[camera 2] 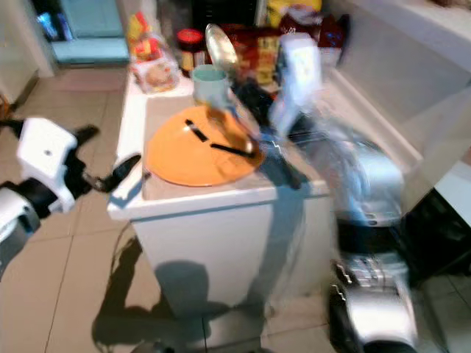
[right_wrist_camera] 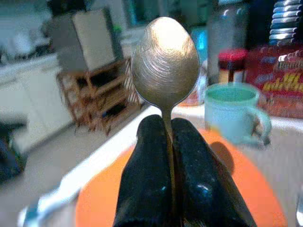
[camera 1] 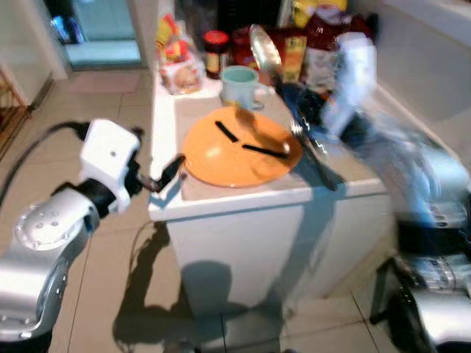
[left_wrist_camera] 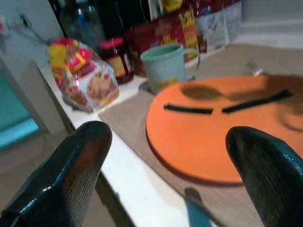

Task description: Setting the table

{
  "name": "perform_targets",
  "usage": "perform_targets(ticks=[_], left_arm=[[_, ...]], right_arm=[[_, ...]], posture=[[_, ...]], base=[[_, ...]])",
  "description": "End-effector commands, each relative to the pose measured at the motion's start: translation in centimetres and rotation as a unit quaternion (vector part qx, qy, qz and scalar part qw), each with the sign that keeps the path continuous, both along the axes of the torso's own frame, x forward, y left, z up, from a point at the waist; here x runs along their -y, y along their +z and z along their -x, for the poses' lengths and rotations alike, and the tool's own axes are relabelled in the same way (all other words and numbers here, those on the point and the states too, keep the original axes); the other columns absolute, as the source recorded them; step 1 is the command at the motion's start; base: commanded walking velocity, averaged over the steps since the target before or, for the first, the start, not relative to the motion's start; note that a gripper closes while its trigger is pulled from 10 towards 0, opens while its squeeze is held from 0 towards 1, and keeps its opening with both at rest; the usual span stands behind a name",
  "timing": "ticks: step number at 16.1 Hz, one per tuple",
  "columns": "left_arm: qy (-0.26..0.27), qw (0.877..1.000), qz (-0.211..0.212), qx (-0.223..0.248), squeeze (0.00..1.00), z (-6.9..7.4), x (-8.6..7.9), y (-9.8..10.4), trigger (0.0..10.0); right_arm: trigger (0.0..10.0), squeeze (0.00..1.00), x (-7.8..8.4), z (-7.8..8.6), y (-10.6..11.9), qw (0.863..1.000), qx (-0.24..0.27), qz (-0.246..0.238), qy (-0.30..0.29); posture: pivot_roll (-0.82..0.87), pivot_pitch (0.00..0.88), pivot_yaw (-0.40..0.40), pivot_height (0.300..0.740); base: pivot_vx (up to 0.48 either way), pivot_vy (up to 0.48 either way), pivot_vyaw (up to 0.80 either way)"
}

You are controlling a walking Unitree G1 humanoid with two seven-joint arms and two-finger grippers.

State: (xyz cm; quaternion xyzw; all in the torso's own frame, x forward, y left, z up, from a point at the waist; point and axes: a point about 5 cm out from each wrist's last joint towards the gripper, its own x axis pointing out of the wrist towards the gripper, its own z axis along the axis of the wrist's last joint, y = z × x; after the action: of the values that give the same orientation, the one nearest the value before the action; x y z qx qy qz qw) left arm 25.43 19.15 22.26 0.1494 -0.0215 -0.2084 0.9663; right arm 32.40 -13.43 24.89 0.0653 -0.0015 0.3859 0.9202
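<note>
The spoon (right_wrist_camera: 164, 64) is clamped by its handle between the two fingers of the right claw (right_wrist_camera: 165, 137), bowl up, above the far side of the orange plate (camera 1: 239, 147). The plate lies on a tan placemat on the white surface (camera 1: 228, 200), and two black strips (camera 1: 265, 150) lie on it. A green mug (camera 1: 239, 85) stands just behind the plate, with a jar (camera 1: 215, 53) and food packets (left_wrist_camera: 80, 75) further behind. The left claw (left_wrist_camera: 165, 156) hangs wide open and empty, beside the surface's edge near the plate.

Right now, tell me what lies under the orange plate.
The orange plate rests on a tan placemat on the white table. The mat's middle is covered by the plate, so anything there is hidden.
</note>
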Motion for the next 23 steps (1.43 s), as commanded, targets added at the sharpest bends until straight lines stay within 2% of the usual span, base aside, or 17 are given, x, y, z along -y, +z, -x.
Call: perform_targets(ticks=[1,2,4,6,9,11,14,18,20,22,23], left_arm=[[-0.01,1.0,0.006,0.016,0.0,0.2,0.7,0.4,10.0],[-0.027,1.0,-0.003,0.015,0.0,0.5,1.4,0.0,10.0],[-0.041,0.999,-0.004,0.011,0.0,0.8,2.1,-0.5,10.0],[-0.044,0.999,0.004,0.016,0.0,0.7,2.5,-0.7,10.0],[-0.03,0.999,-0.002,0.023,0.0,0.4,2.0,-0.5,10.0],[-0.014,0.999,-0.01,0.028,0.0,0.0,1.6,-0.3,10.0],[-0.005,0.999,-0.009,0.031,0.0,-0.2,1.9,-0.4,10.0],[-0.006,0.999,-0.022,0.03,0.0,-0.5,2.1,-0.7,10.0],[-0.005,0.999,-0.022,0.03,0.0,-0.6,2.0,-0.7,10.0],[-0.008,0.999,-0.021,0.032,0.0,-0.7,2.3,-0.7,10.0],[-0.009,0.999,-0.02,0.032,0.0,-0.7,2.5,-0.8,10.0]], right_arm=[[0.0,0.0,-0.7,1.5,0.9,0.998,0.041,0.006,0.053],[10.0,0.0,-0.4,2.9,-0.5,0.995,0.063,0.05,0.06],[10.0,0.0,-0.4,4.2,-1.5,0.991,0.109,0.068,0.034],[10.0,0.0,-0.3,5.3,-1.8,0.996,0.087,0.007,0.026],[10.0,0.0,0.0,6.1,-2.5,0.996,0.087,-0.03,0.014],[10.0,0.0,-0.1,6.2,-2.8,0.995,0.093,-0.031,0.007],[10.0,0.0,-0.1,6.4,-3.3,0.996,0.09,-0.015,0.007],[10.0,0.0,1.2,5.7,-3.8,0.996,0.083,-0.013,-0.035],[10.0,0.0,1.5,5.7,-4.1,0.996,0.083,0.012,-0.04],[10.0,0.0,2.2,5.5,-5.0,0.997,0.04,0.008,-0.058],[10.0,0.0,2.1,5.7,-5.0,0.997,0.054,0.022,-0.046]], posture=[[0.09,0.0,-0.01,0.74],[0.08,0.0,-0.013,0.74],[0.07,0.0,-0.012,0.74],[0.07,0.0,-0.012,0.74],[0.07,0.0,-0.012,0.74],[0.07,0.0,-0.011,0.74],[0.07,0.0,-0.017,0.74],[0.07,0.0,-0.016,0.74],[0.06,0.0,-0.012,0.74],[0.06,0.0,-0.011,0.74],[0.06,0.0,-0.012,0.74]], base=[[0.0,0.0,0.0],[0.0,0.0,0.0],[0.0,-0.48,0.0],[0.0,-0.48,0.0],[0.0,-0.48,0.0],[0.0,-0.48,0.4],[0.0,-0.48,0.8],[0.0,-0.48,0.8],[0.0,-0.48,0.8],[0.0,-0.48,0.0],[0.0,-0.48,0.0]])
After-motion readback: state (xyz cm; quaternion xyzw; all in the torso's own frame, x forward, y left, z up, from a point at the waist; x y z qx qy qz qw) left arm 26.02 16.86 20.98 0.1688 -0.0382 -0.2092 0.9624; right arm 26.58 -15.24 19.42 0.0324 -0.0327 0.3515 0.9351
